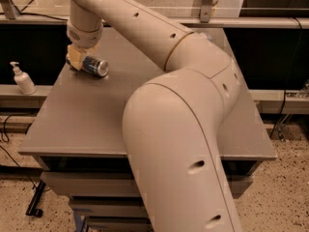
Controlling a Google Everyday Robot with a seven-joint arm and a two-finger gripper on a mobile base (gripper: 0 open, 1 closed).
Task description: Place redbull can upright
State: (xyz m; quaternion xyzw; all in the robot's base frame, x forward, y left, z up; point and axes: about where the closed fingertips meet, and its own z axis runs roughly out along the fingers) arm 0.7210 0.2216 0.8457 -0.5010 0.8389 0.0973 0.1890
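Slim blue-and-silver metal redbull can (95, 66) lies on its side on the grey flat surface (96, 115), just beside the hand, shiny top pointing away from it. Yellow-padded hand (77, 59) sits low at the can's other end; whether it grips, cannot tell. White pump bottle (21, 79) stands well apart from the hand, off the surface.

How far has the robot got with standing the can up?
Nothing looks done yet: the slim blue-and-silver metal can lies on its side on the grey table. The robot's gripper is right at its far end. Standing it upright is left.
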